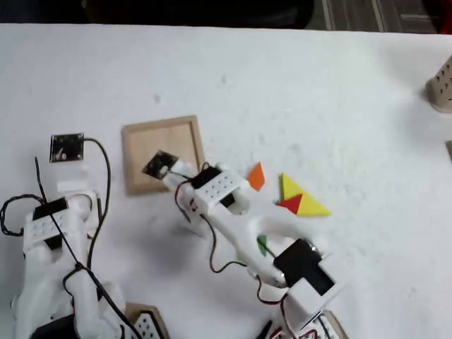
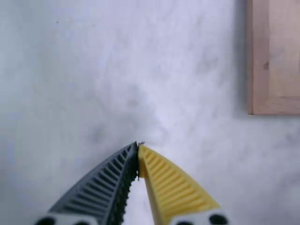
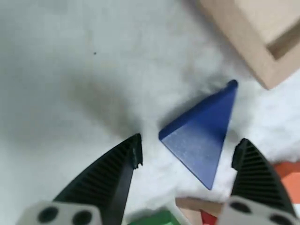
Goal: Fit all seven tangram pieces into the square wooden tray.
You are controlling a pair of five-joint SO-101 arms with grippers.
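Right wrist view puts us at the right hand point(image 3: 188, 145): its black fingers stand wide apart on either side of a blue triangle point(image 3: 201, 136), which lies flat on the white tabletop point(image 3: 70, 70) with one tip near the outer corner of the wooden tray point(image 3: 243, 33). An orange piece point(image 3: 290, 176) and a green piece point(image 3: 159, 218) sit just beside the fingers. In the left wrist view we see the left hand point(image 2: 138, 154), grey and yellow fingertips pressed together above the tabletop, near the tray's corner. The high view adds a yellow triangle point(image 1: 289, 187) and a red triangle point(image 1: 292, 205), clustered together well apart from the tray.
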